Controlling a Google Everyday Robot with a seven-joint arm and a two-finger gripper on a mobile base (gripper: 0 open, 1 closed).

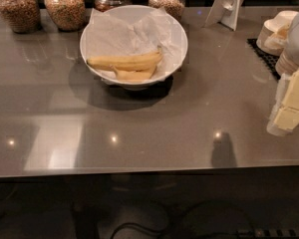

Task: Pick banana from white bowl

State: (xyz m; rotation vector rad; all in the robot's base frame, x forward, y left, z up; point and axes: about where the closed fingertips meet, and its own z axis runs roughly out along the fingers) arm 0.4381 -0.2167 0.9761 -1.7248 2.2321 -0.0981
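In the camera view, the gripper (290,108) is seen at the right edge of the frame, above the grey table (139,138) and apart from everything on it. Whether it is released or clenched cannot be told, and nothing is seen gripped in it.

The banana (124,61) is found well to the left of the gripper and somewhat farther back. It lies nearly level inside the white bowl (139,83) on crinkled paper (119,34), with its length running crosswise to the gripper's line of approach. A shorter, more curved banana (134,74) lies just in front of it, on the side nearer the camera, touching or nearly touching it.

The banana is judged to be light, firm along its length but soft under pressure, so a moderate squeeze is called for to avoid bruising. The skin is smooth and may slip if it is taken near a tapering end. The middle of the fruit is judged the best hold, taken from above across its narrow width. The paper beneath may be caught along with it, and the neighbouring fruit may be nudged.

Beyond the bowl, glass jars (65,6) are lined up. Stacked pale cups (279,31) stand just behind the gripper on a black mat (263,54).
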